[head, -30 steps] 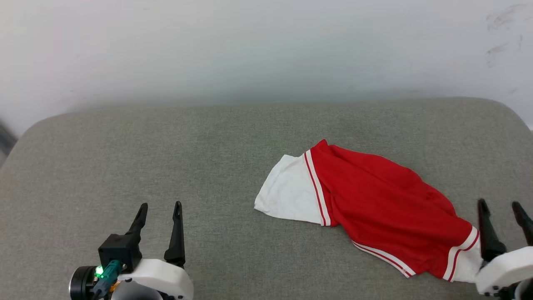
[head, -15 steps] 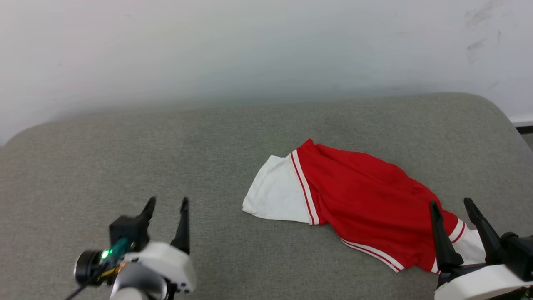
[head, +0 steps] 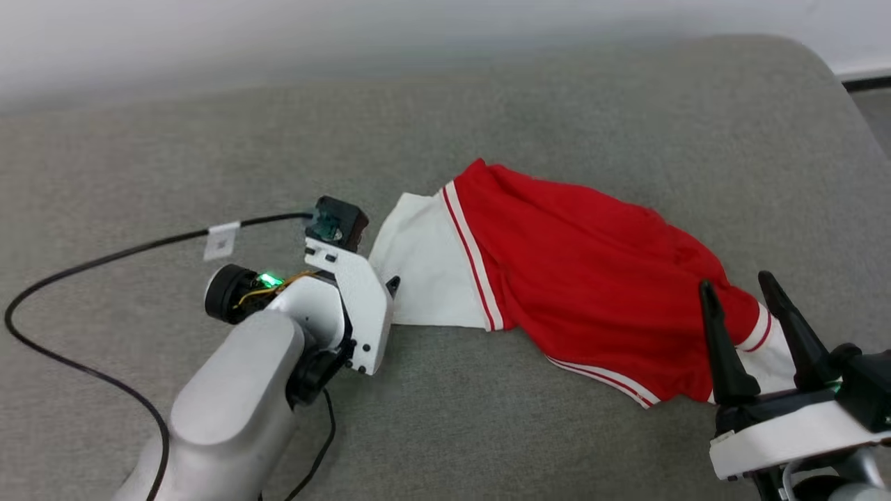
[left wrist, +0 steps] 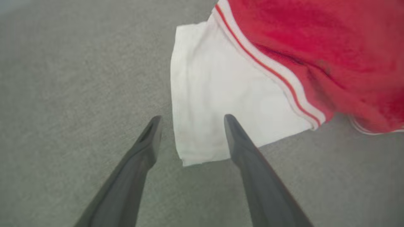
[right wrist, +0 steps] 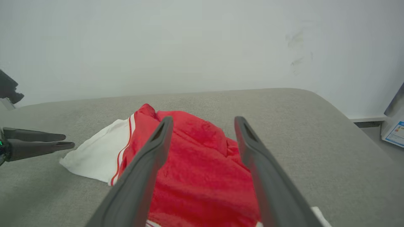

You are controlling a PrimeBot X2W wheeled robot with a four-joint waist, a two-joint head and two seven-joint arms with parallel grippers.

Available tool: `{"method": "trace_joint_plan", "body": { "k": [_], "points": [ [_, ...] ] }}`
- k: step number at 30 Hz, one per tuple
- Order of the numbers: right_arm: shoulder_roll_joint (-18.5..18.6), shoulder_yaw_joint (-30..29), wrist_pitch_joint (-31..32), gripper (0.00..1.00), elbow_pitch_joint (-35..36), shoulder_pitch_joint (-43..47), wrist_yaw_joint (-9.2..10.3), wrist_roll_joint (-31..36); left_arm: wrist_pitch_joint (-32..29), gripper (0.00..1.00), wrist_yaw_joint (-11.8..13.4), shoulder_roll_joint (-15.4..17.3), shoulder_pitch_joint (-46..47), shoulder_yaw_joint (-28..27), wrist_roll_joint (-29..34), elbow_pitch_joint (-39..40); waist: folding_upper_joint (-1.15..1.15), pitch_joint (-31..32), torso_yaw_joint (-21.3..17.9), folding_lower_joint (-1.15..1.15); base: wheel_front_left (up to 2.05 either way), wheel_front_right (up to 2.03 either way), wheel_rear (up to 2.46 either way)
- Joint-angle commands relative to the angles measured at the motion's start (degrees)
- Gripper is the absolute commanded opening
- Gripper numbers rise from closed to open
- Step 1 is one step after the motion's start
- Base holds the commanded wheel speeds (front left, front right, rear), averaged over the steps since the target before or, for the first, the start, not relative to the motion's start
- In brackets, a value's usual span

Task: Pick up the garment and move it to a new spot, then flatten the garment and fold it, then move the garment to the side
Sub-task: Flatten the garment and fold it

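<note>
The garment (head: 592,278) lies crumpled on the grey cushion (head: 487,90): a red body, a white sleeve (head: 424,271) at its left end, and red-and-white stripe trim. My left gripper (left wrist: 192,118) is open just above the cushion. The white sleeve's (left wrist: 214,94) near corner lies between its fingers, and its white wrist housing (head: 355,299) sits at the sleeve's left edge. My right gripper (head: 739,287) stands open over the garment's right end, fingers pointing away from me, holding nothing. Seen from the right wrist, its fingers (right wrist: 157,145) frame the red cloth (right wrist: 202,170).
A black cable (head: 104,261) loops from my left wrist across the cushion's left part. A pale wall (right wrist: 189,47) rises behind the cushion. The cushion's rounded right edge (head: 856,90) drops to the floor, where a printed box (right wrist: 394,132) stands.
The head camera has tilted down. My left arm has reached forward and right to the white sleeve's corner. My right gripper has come in over the garment's right end. Both stay open.
</note>
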State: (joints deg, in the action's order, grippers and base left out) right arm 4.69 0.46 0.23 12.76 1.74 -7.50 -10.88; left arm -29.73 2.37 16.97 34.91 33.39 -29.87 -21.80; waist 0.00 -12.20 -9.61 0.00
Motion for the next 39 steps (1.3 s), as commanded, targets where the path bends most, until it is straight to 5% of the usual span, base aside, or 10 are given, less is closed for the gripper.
{"method": "trace_joint_plan", "body": {
  "k": [1, 9, 10, 12, 28, 39],
  "points": [
    [0.14, 0.32, -0.76, 1.0, -0.29, -1.11, 0.02, -0.14, -1.54, 1.0, -0.58, -0.22, 1.71, 0.53, 0.3, -1.75, 0.0, -2.35, -1.71, 0.0, 0.0, 0.0, 0.0],
    [-0.09, 0.99, -2.5, 1.0, -2.67, -2.98, 0.02, -1.12, -15.49, 1.0, -2.67, -1.31, 3.56, 5.8, 0.05, -13.95, 0.0, -4.44, -3.37, 0.0, 0.0, 0.0, 0.0],
    [-0.12, 1.03, -2.74, 1.0, -2.84, -3.05, 0.02, -1.19, -17.68, 0.87, -3.05, -1.67, 2.93, 6.38, -0.55, -15.17, 0.0, -4.48, -3.45, 0.0, 0.0, 0.0, 0.0],
    [-0.17, 1.02, -2.86, 1.0, -3.24, -2.93, 0.02, -1.28, -20.06, 0.0, -4.04, -2.55, 2.07, 7.14, -1.54, -16.06, 0.0, -4.43, -3.56, 0.0, 0.0, 0.0, 0.0],
    [-0.47, -1.63, -0.14, 1.0, -5.23, 0.04, 0.02, -2.16, 8.08, 0.0, 5.1, 0.47, -5.74, -1.99, -1.1, -2.18, 0.0, 3.54, 2.19, 0.0, 0.0, 0.0, 0.0],
    [0.63, -9.04, 9.87, 1.0, -9.94, 2.27, 0.02, -7.08, 12.89, 0.0, 13.51, 6.75, -22.18, -7.69, -2.45, 16.34, 0.0, 7.4, 6.07, 0.0, 0.0, 0.0, 0.0]
  ]
}}
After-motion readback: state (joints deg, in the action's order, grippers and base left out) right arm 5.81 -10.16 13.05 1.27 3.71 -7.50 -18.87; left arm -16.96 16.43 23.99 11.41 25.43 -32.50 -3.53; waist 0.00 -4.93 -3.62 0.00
